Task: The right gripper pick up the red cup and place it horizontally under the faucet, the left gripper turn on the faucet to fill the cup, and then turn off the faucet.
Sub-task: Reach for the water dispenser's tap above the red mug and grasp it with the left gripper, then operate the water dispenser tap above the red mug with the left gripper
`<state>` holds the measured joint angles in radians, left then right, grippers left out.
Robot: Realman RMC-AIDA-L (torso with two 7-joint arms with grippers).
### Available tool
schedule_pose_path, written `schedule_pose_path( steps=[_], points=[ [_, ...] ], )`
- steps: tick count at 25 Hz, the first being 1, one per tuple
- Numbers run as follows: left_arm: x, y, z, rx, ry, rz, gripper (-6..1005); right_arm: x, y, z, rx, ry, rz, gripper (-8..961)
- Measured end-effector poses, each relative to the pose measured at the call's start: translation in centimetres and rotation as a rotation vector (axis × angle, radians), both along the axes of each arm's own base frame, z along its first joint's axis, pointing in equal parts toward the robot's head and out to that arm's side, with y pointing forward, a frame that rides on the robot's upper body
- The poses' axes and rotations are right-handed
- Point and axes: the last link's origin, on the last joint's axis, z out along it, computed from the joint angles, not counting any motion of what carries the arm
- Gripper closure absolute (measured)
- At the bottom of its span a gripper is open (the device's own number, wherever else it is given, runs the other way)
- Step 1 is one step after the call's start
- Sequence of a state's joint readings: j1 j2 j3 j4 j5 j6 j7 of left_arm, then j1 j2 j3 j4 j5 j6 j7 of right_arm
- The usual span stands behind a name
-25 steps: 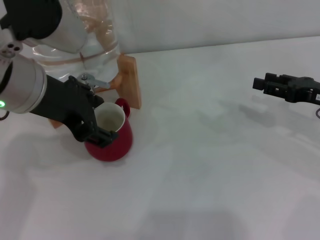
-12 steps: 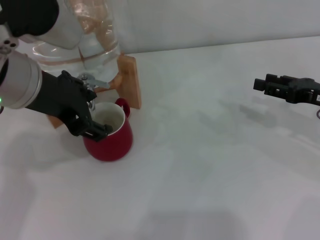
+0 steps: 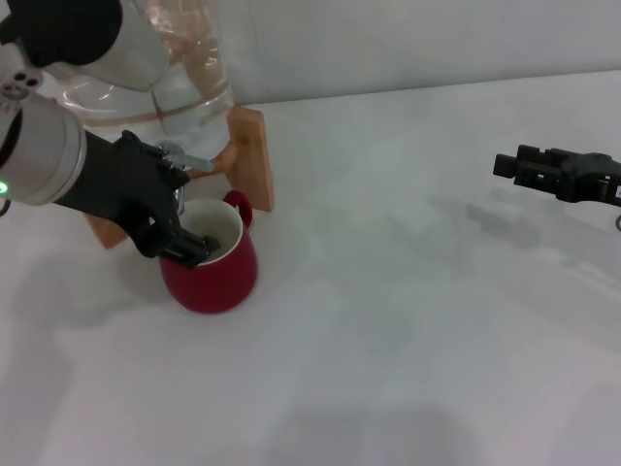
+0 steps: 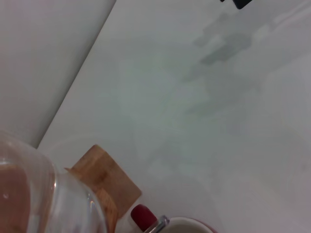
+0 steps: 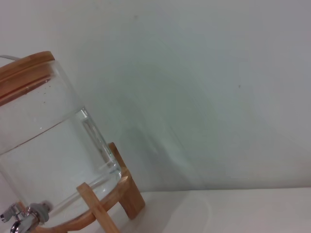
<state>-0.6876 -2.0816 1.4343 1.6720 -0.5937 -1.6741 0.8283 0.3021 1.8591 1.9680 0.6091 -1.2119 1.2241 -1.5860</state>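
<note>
Dark-red ceramic under chrome, black gripper across the rim.

Red cup [image 3: 212, 263] upright on the white desk [image 3: 408, 320], just below the faucet [image 3: 178, 158]. Left gripper [image 3: 184, 248] over the near rim, blocking part of the white inside; fingers wide open. Behind, glass water jar [image 5: 46, 155] with wooden lid on a light wooden stand [image 3: 254, 155], touching distance from the cup handle. Right gripper [image 3: 509, 163] well apart at the right edge, above the desk, fingers partly open, holding nothing. Plain pale wall [image 5: 209, 87] beyond.

White table [image 3: 408, 320] — on it the red cup [image 3: 218, 277] and a wooden stand [image 3: 254, 155].
</note>
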Motion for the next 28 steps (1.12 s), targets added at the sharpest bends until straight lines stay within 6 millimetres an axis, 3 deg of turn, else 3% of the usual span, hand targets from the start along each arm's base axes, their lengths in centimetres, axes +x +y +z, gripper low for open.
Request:
schedule_pose_path(
  steps=[28],
  points=[
    [0.40, 0.67, -0.87, -0.002, 0.018, -0.016, 204, -0.01, 0.00, 0.00, 0.000, 0.000, 0.000, 349]
  ],
)
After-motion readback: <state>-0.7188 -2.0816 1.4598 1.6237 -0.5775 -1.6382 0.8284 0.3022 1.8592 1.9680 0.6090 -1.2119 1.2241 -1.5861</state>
